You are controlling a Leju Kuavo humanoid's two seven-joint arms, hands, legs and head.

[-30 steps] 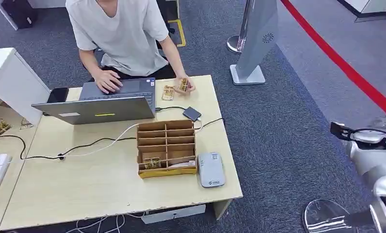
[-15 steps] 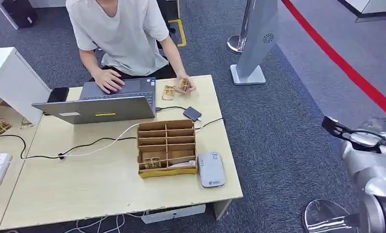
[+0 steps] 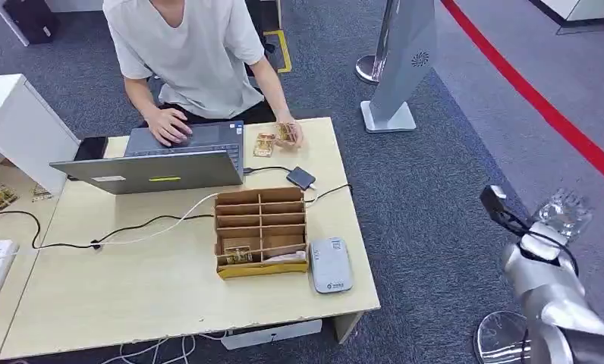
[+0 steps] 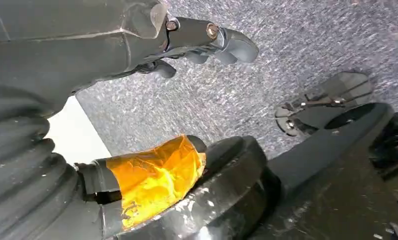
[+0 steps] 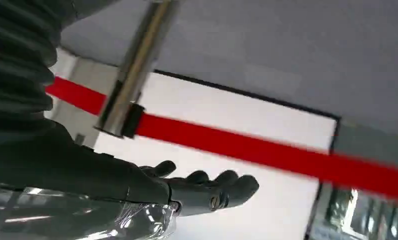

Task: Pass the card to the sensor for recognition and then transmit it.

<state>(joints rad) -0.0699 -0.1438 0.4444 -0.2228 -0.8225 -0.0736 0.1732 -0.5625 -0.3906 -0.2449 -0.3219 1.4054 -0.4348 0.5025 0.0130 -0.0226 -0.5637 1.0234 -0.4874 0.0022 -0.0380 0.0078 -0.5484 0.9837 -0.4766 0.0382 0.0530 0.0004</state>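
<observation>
From the head view, the wooden bench [image 3: 170, 296] carries everything the job needs: a compartmented cardboard organizer [image 3: 260, 231] sits near the right end, with a card [image 3: 238, 255] lying in its near-left compartment, and the white card sensor [image 3: 330, 265] lies just beside the organizer's near-right corner, so a card lifted from the box would have only a short way to go for recognition. A person [image 3: 189, 53] sits at the far side behind an open laptop [image 3: 158, 167], one hand on the keys and the other holding up a card [image 3: 275, 139] at the far edge, with another lying beside it, probably placed to take a card once it is read. A small dark box [image 3: 300, 177] on a cable lies between the laptop and the organizer. The right hand [image 3: 563, 212] shows at the right, well apart from the bench and out over the carpet, wrapped in clear film; it is too blurred here to tell how its fingers lie. In the left wrist view, the left hand [image 4: 197, 42] hangs over grey carpet with its fingers wide open on nothing, which suits an arm parked out of the way. In the right wrist view, the right hand's fingers [image 5: 222, 187] are stretched forward side by side with nothing in them, against a red barrier belt [image 5: 267, 150] and its metal post [image 5: 132, 75], so no card is picked yet.
</observation>
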